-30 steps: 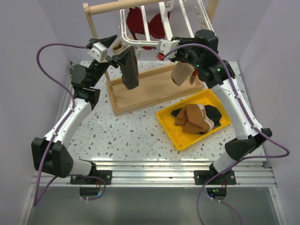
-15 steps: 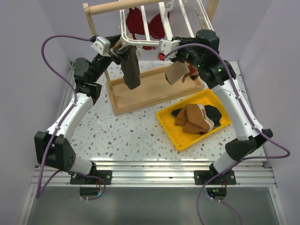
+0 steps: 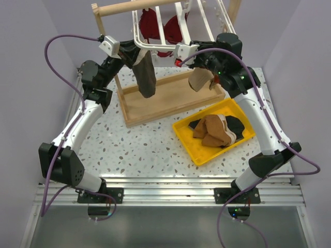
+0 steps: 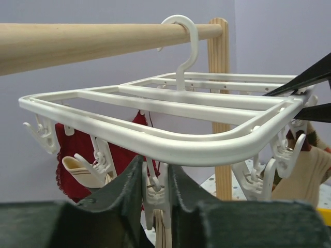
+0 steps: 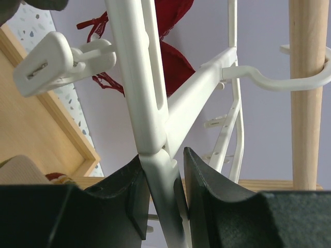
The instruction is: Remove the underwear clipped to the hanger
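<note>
The white hanger (image 3: 170, 31) hangs by its hook from the wooden rod (image 3: 129, 7). A dark underwear (image 3: 146, 77) dangles from a clip at the hanger's front left corner. My left gripper (image 3: 130, 51) is at that corner. In the left wrist view its fingers press both sides of that white clip (image 4: 155, 199) just under the hanger's rim (image 4: 170, 150), and a beige waistband (image 4: 83, 173) shows to the left. My right gripper (image 5: 164, 181) is shut on a bar of the hanger (image 5: 142, 77) at its front right corner (image 3: 192, 50).
A tan piece of fabric (image 3: 199, 80) hangs from the hanger's right side. A red bra (image 3: 155, 26) is clipped further back. A wooden stand base (image 3: 165, 103) lies under the hanger. A yellow tray (image 3: 186, 135) holds brown and dark garments (image 3: 213, 129).
My left gripper shifted slightly at the hanger's front left corner and closed on the clip holding the dark underwear. The right gripper kept its hold; the tan fabric swung a little.
</note>
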Controlling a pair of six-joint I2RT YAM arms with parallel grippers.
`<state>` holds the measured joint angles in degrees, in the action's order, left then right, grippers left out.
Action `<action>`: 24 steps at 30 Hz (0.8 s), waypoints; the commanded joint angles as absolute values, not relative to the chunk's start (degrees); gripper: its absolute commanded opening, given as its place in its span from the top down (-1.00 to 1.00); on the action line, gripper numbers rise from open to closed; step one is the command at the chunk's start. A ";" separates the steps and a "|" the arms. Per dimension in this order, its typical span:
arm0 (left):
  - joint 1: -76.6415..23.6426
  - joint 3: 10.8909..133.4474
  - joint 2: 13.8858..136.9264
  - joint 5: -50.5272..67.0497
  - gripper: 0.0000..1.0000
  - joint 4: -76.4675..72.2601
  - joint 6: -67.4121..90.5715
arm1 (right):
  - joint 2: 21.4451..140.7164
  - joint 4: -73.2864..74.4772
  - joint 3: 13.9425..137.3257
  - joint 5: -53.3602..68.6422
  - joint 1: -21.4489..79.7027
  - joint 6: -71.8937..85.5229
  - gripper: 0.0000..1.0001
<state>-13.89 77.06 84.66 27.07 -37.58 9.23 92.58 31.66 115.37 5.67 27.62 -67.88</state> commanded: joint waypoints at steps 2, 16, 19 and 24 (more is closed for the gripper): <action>-13.45 79.10 84.64 28.04 0.96 -38.23 10.37 | 89.74 31.99 115.22 6.42 27.33 -65.39 0.34; -13.36 68.83 70.25 25.15 -0.41 -33.15 1.07 | 88.77 32.69 114.43 7.56 26.98 -67.50 0.33; -12.83 65.84 66.54 22.69 -0.45 -27.79 -4.47 | 88.42 33.22 114.70 8.61 26.37 -68.11 0.31; -12.74 61.18 64.16 20.13 -0.47 -27.15 -6.25 | 87.89 33.58 114.96 10.72 24.87 -68.73 0.28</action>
